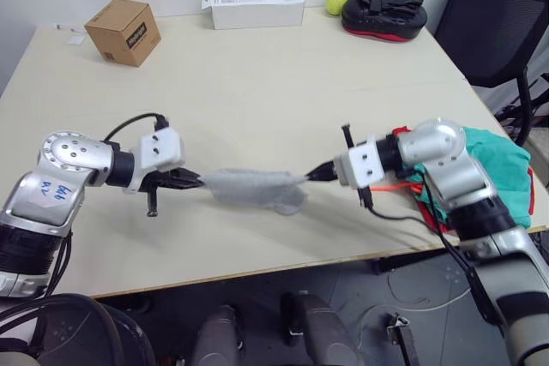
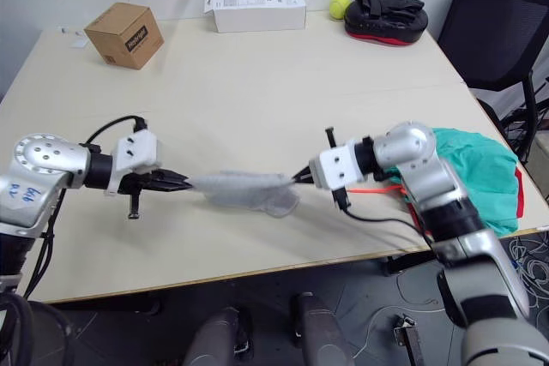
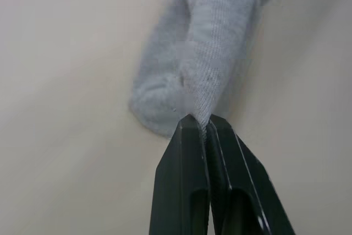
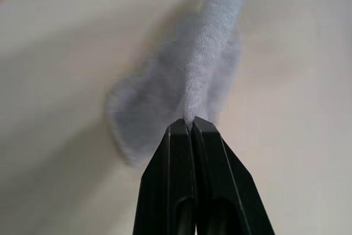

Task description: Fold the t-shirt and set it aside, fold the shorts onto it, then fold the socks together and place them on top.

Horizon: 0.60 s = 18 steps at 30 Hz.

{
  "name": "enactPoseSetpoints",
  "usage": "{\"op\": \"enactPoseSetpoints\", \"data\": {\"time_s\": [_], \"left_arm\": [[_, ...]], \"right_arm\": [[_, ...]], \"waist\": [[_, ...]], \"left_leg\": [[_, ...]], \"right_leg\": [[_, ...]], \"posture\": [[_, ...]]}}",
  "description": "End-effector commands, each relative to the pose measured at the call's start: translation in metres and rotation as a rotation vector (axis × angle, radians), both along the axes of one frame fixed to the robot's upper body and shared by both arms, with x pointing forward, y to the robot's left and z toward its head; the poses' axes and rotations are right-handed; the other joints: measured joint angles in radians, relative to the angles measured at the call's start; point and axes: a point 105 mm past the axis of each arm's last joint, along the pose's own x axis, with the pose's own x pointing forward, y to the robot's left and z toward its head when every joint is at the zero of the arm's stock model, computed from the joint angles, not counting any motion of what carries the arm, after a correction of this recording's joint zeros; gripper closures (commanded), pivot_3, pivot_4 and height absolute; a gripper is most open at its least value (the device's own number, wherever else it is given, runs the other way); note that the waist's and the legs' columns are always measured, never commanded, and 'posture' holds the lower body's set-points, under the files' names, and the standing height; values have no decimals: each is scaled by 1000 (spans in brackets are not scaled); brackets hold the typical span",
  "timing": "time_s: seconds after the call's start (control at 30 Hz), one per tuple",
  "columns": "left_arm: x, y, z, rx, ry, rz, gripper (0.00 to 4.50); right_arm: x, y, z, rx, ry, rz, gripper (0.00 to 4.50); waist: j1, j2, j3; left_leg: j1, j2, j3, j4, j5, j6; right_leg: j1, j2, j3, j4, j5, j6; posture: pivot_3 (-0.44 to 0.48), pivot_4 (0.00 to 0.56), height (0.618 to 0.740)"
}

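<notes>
Counter (image 1: 257,83): pale beige; cardboard box (image 1: 123,32), white box (image 1: 254,8), black chair (image 1: 497,32) beyond. Socks (image 1: 256,189): grey knit, stretched near front edge, left fingers (image 1: 190,182) and right fingers (image 1: 316,174) pinching opposite ends.

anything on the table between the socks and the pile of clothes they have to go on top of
Nothing visible does. The socks hang stretched between the left claw and right claw, both shut on them. The shorts lie at the table's right edge behind the right arm, so only that arm lies between.

Print marks the cardboard box (image 1: 123,32) and white carton (image 1: 254,7) (both illegible).
</notes>
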Motion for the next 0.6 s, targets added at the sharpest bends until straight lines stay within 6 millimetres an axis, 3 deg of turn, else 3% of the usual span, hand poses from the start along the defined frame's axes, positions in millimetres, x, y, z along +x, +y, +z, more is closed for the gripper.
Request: {"op": "enactPoseSetpoints", "data": {"time_s": [0.03,0.17,0.3,0.43,0.6], "left_arm": [[12,4,-7,79,-54,-55,4500],[24,-2,-13,76,-68,-73,4500],[32,-11,5,12,-64,-92,4500],[45,-13,37,-32,-93,-96,4500],[55,-23,55,-51,-145,-120,4500]], "right_arm": [[-4,10,0,24,-59,-54,4480],[2,13,-7,23,-108,-118,4480],[4,13,12,83,-103,-148,4480],[18,8,41,130,-140,-201,4480],[29,4,60,153,-191,-234,4480]], "waist": [[2,0,0],[5,0,0],[7,0,0],[4,0,0],[6,0,0]], "left_leg": [[0,0,0,0,0,1],[-1,-1,0,2,1,2],[-3,0,0,4,0,3],[-5,0,0,10,-1,3],[-5,0,0,10,-2,4]], "right_leg": [[0,0,0,0,0,0],[0,0,0,0,0,-1],[0,0,0,0,1,0],[-1,0,-1,1,1,0],[-1,0,-1,2,1,1]], "posture": [[0,150,740],[0,150,740],[0,150,740],[0,150,740],[0,150,740]]}}
